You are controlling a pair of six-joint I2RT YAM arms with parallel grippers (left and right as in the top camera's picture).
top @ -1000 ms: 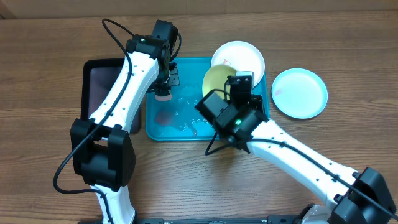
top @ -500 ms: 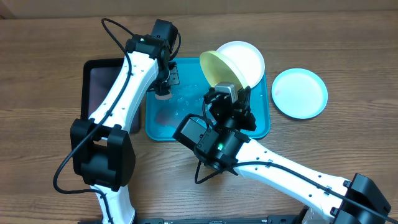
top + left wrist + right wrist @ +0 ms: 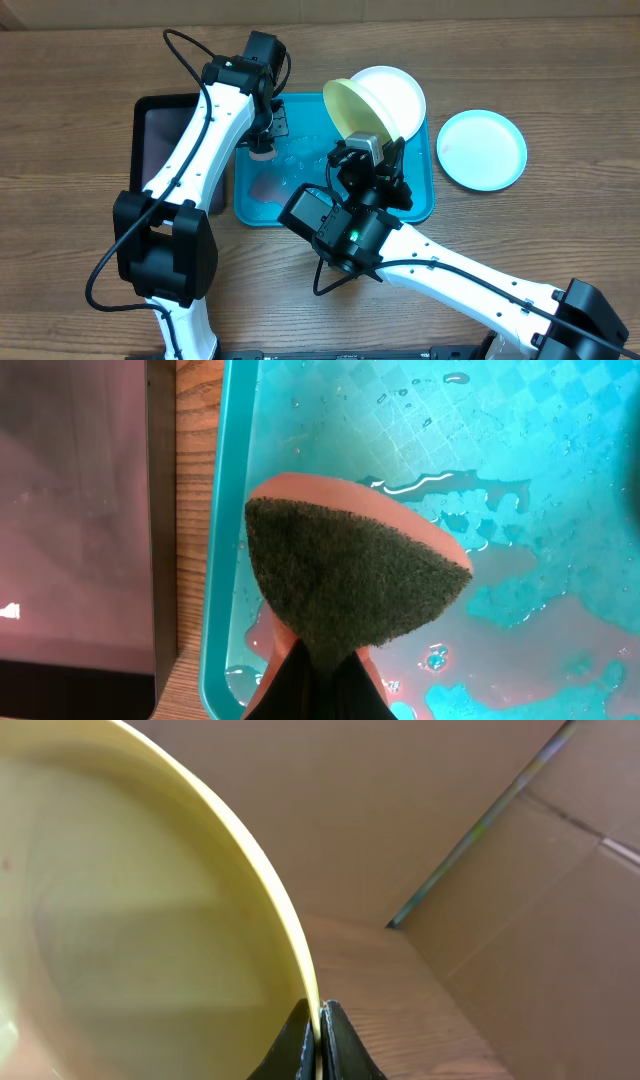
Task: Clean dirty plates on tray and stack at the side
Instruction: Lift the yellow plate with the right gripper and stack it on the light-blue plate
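Pinched by its rim alone in the right tool, the yellow-green plate tilts above the tray, where a push from the sponge seemingly clamped in the left tool could twist it free.

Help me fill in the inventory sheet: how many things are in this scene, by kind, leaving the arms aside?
Plates: 3 (yellow-green plate, white plate, light blue plate)
Trays: 2 (turquoise tray, black tray)
Sponges: 1 (the sponge)
Total: 6
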